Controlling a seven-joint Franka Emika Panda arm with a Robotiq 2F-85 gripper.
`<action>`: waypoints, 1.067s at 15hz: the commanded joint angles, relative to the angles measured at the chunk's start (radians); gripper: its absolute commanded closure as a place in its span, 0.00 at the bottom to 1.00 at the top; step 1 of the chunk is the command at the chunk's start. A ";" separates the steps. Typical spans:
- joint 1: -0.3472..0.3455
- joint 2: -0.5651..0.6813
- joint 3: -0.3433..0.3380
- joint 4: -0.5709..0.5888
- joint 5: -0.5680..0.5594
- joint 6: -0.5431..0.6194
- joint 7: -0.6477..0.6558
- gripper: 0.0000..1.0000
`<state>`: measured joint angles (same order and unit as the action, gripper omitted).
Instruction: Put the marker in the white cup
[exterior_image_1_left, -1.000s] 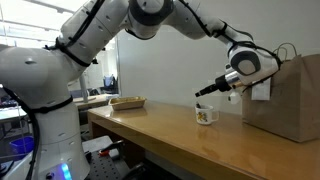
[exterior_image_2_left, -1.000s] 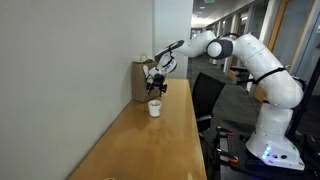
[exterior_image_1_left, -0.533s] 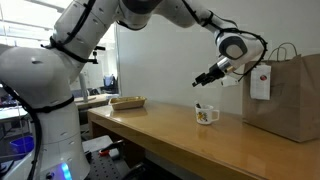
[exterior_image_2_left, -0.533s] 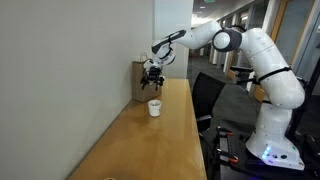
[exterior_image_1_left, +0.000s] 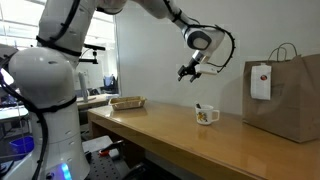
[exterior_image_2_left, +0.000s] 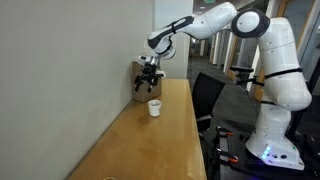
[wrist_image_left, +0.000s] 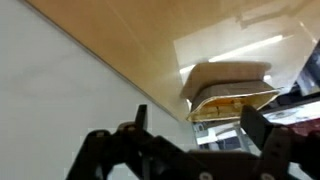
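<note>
The robot's black gripper (exterior_image_1_left: 185, 71) is hanging high above the long wooden desk (exterior_image_1_left: 150, 125), its jaws standing wide apart and holding nothing. The thin dark marker (exterior_image_1_left: 199, 106) appears to be poking out of the small white handled cup (exterior_image_1_left: 206, 115) near the desk's far end. Any low sweep of the arm is risking knocking both over.

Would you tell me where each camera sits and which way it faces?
Exterior view: low beside the table, looking across at the white cup and paper bag; base, arm, gripper show.
Exterior view: beyond the table's end, looking along it at the white cup; whole arm shows.
Wrist view: faces table, wall, tray; fingers show.
Both exterior views share white cup, paper bag, gripper.
</note>
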<state>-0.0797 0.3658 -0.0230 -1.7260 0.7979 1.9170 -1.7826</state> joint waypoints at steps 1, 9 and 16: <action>0.059 -0.094 0.026 -0.129 -0.072 0.196 0.191 0.00; 0.117 -0.170 0.064 -0.225 -0.397 0.408 0.741 0.00; 0.116 -0.218 0.053 -0.233 -0.750 0.328 1.271 0.00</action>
<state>0.0301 0.1766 0.0373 -1.9367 0.1607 2.2785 -0.6966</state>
